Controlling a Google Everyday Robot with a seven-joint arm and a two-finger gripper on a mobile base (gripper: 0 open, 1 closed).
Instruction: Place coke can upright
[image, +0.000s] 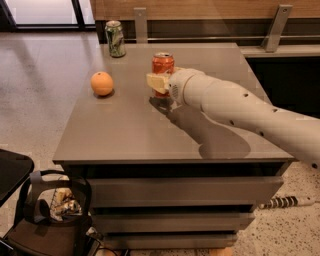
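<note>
The coke can (163, 63) is red-orange with a silver top and stands upright near the middle of the grey table (125, 135). My gripper (159, 83) is at the can's lower half, reaching in from the right on a white arm. It is shut on the can: one pale finger (155, 81) crosses the front of the can and the other is hidden behind it. The can's base shows below the finger, but I cannot tell whether it touches the table. A shadow lies on the table just below.
An orange (102, 83) lies on the table to the left of the can. A green and white can (115, 38) stands upright at the far left corner. A rail with posts runs behind the table. A black chair and bag (50, 210) stand at lower left.
</note>
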